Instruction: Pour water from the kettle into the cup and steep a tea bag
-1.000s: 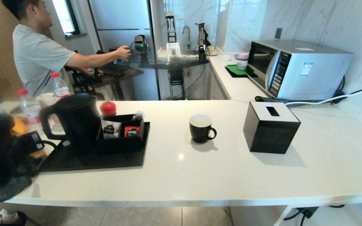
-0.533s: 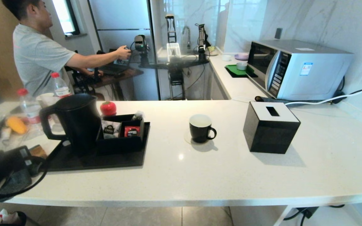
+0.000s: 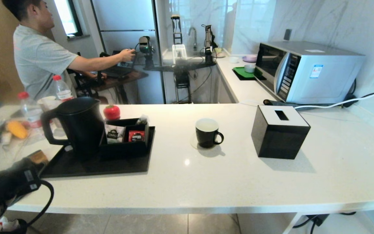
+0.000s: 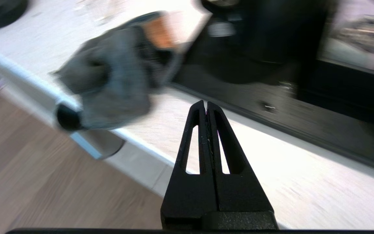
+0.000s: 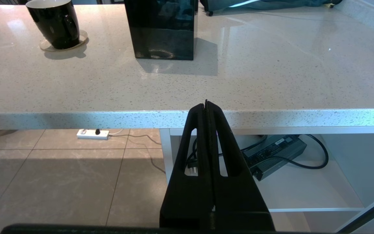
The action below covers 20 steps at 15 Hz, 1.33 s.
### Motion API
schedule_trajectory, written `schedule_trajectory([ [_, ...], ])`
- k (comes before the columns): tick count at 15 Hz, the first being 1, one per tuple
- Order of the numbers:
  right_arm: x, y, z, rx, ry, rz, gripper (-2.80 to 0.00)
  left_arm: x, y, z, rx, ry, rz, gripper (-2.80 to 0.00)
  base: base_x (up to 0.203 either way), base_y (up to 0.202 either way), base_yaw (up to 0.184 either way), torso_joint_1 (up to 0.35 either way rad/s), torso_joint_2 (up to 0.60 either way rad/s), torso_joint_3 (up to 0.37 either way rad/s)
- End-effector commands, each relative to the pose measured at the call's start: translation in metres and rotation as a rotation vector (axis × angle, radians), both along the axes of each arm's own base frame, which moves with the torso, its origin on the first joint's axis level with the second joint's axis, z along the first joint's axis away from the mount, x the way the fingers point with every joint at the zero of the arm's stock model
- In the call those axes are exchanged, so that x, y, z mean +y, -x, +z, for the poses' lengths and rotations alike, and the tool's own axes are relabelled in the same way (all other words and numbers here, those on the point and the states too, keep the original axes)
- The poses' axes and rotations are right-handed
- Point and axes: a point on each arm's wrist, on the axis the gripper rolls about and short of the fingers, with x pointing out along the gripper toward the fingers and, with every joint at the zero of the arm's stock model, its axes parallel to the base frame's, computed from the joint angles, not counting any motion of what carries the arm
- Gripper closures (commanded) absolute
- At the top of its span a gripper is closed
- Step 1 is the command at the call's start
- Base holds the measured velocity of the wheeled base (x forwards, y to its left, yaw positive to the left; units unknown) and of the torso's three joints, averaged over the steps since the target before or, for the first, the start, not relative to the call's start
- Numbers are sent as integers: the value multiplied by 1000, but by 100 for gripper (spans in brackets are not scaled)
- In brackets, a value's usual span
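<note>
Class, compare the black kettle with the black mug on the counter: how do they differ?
The kettle is far bigger than the mug. The kettle stands on a black tray; the mug sits on a coaster. The mug's inside is white. Both are black, upright, with handles.

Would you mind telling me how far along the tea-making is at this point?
Nothing looks done: the kettle stands on its tray and the cup sits apart on its coaster. Nothing is in hand; the left gripper and right gripper are shut and empty. Pouring and steeping remain.
</note>
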Motion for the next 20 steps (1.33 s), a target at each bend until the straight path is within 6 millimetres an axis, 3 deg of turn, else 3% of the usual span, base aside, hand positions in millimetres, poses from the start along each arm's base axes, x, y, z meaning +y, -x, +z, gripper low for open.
schedule_trajectory([
  [1, 0, 0, 0, 1, 0, 0, 0, -16, 12, 11, -58, -3, -95, 0, 0, 0, 0, 0, 0, 0],
  [5, 0, 0, 0, 1, 0, 0, 0, -26, -1, 46, -78, 6, -172, 0, 0, 0, 0, 0, 0, 0],
  [11, 0, 0, 0, 1, 0, 0, 0, -60, -44, 108, -79, 41, -386, 0, 0, 0, 0, 0, 0, 0],
  [17, 0, 0, 0, 1, 0, 0, 0, -101, -103, 122, 37, 45, -495, 0, 0, 0, 0, 0, 0, 0],
  [20, 0, 0, 0, 1, 0, 0, 0, -122, -136, 114, 157, 38, -525, 0, 0, 0, 0, 0, 0, 0],
])
